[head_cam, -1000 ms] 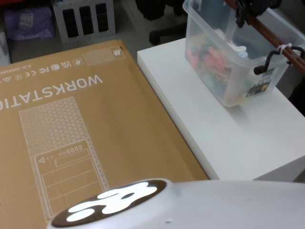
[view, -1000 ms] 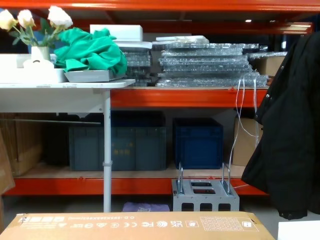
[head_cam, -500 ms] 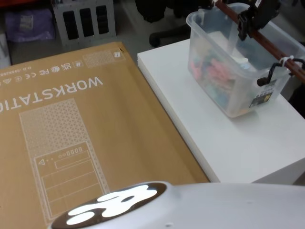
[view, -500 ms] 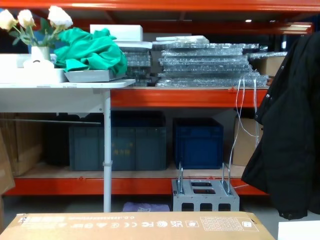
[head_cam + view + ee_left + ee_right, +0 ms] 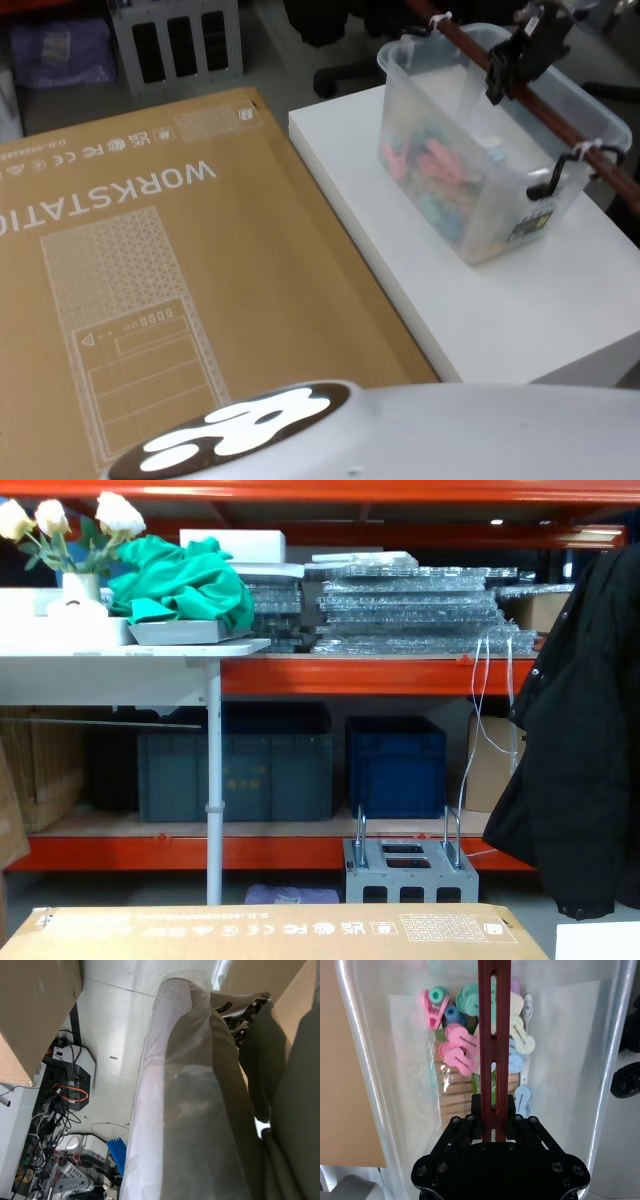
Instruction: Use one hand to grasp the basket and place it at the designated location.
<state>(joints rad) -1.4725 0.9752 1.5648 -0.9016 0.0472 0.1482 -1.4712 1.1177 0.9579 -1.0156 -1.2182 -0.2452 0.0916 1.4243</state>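
Observation:
The basket point(image 5: 470, 160), a translucent whitish tub, is over the far part of the white table point(image 5: 520, 300); I cannot tell whether its bottom touches it. A long reddish-brown bar handle point(image 5: 560, 110) runs across its top, held on with white ties. My right gripper point(image 5: 512, 62) is shut on the middle of that bar. In the right wrist view the black right gripper point(image 5: 494, 1112) clamps the slotted handle point(image 5: 494, 1035), with coloured clips point(image 5: 457, 1052) lying in the basket point(image 5: 365, 1060) below. My left gripper point(image 5: 270, 1080) hangs low beside my body, above the floor.
A large flat cardboard box point(image 5: 150, 250) printed WORKSTATION lies left of the white table, its edge against it. Behind are a grey rack point(image 5: 175, 40) on the floor and orange shelving point(image 5: 380, 670) with dark blue crates point(image 5: 395, 765). A black coat point(image 5: 585, 760) hangs at the right.
The right gripper has lowered the basket by its handle over the white table; the tub has swung and sits lower in the head view.

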